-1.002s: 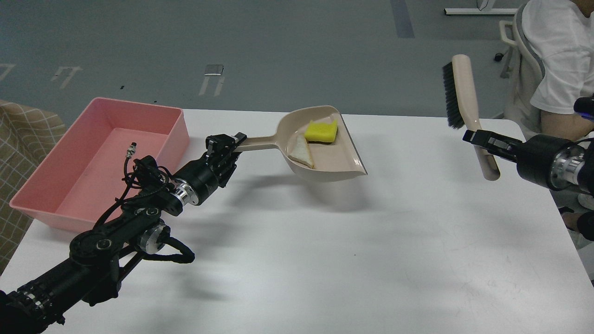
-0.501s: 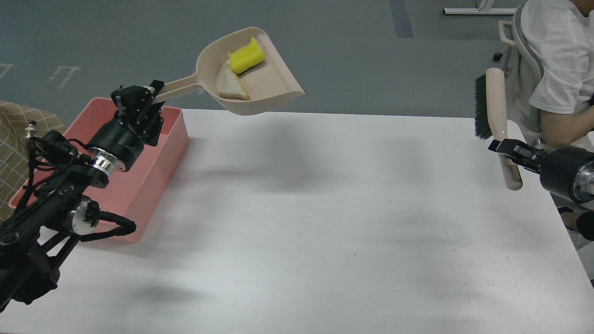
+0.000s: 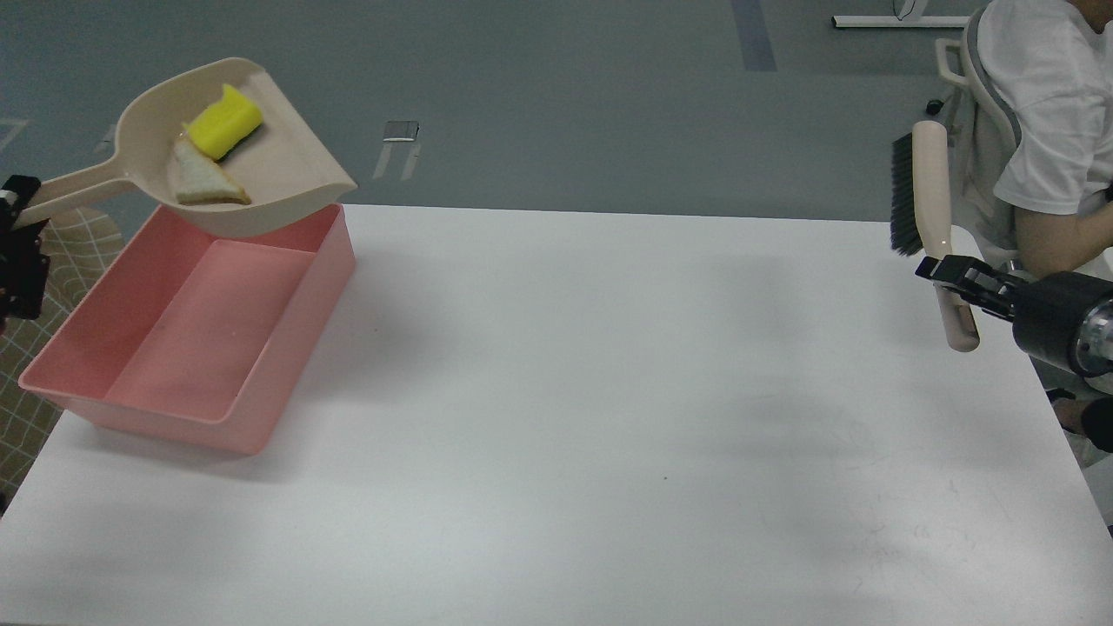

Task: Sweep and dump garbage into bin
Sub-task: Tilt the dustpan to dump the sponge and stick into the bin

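The pink bin stands on the table's left side, with nothing in it. A beige dustpan hangs in the air above the bin's far end. In it lie the yellow sponge chunk and the whitish triangular slice. My left gripper, at the left edge, is shut on the dustpan's handle. My right gripper, at the right edge, is shut on the handle of a beige brush with black bristles, held upright above the table's right edge.
The white table stretches between bin and brush. A person in a white shirt sits on a chair behind the table's far right corner. A checked cloth lies left of the bin.
My left arm has swung the dustpan with both scraps up and to the left, from over the table's middle to above the bin. The brush has moved slightly right.
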`<state>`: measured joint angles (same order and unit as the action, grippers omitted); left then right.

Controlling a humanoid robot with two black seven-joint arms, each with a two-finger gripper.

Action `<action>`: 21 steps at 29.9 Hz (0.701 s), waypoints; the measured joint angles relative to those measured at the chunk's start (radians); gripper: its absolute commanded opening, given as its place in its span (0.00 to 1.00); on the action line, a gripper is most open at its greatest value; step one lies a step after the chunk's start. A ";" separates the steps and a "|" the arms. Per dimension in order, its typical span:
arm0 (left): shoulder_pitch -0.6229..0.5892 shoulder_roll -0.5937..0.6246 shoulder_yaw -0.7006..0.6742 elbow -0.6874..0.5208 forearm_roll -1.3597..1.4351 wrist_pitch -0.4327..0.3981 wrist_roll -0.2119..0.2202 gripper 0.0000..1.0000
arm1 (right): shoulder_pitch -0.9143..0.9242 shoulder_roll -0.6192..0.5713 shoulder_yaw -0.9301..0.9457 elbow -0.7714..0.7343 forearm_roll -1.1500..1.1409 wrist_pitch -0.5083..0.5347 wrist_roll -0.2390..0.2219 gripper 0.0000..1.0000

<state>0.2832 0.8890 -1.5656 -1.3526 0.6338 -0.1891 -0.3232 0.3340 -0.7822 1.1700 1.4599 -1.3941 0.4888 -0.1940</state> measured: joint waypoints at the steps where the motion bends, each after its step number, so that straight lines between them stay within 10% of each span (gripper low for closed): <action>1: 0.045 0.019 -0.027 0.000 0.004 -0.023 0.000 0.00 | 0.000 0.000 0.000 -0.001 0.000 0.000 0.000 0.04; 21: 0.167 0.471 -0.065 0.168 0.075 -0.219 0.015 0.00 | -0.019 0.053 0.031 -0.018 0.031 0.000 0.063 0.04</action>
<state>0.4501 1.3601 -1.6304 -1.1848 0.7086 -0.4078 -0.3084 0.3149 -0.7294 1.2009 1.4421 -1.3634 0.4888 -0.1307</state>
